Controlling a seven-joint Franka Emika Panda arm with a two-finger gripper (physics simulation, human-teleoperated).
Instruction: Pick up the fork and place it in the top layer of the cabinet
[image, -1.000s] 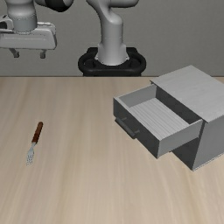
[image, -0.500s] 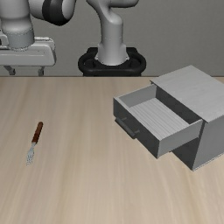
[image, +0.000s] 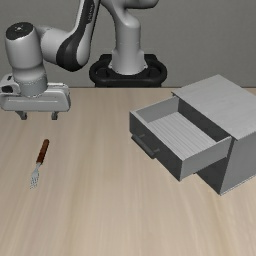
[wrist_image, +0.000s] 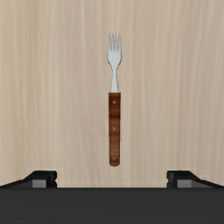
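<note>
the gripper (image: 37, 116) hangs wide open and empty over the handle end of the fork (image: 39, 164), which lies flat on the table (image: 90, 205), well apart from the cabinet (image: 228, 112) and its pulled-out top drawer (image: 185, 135). the fingers are still well above the brown handle (wrist_image: 114, 127). so a good grasp probably means a straight descent centred on the handle, closing only once the tips are almost at the table.

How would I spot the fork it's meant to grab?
Find the wooden table, where a grey cabinet sits toward the exterior view's right. Toward the exterior view's left lies the fork: slim, with silver tines and a reddish-brown handle, the only loose thing.
</note>
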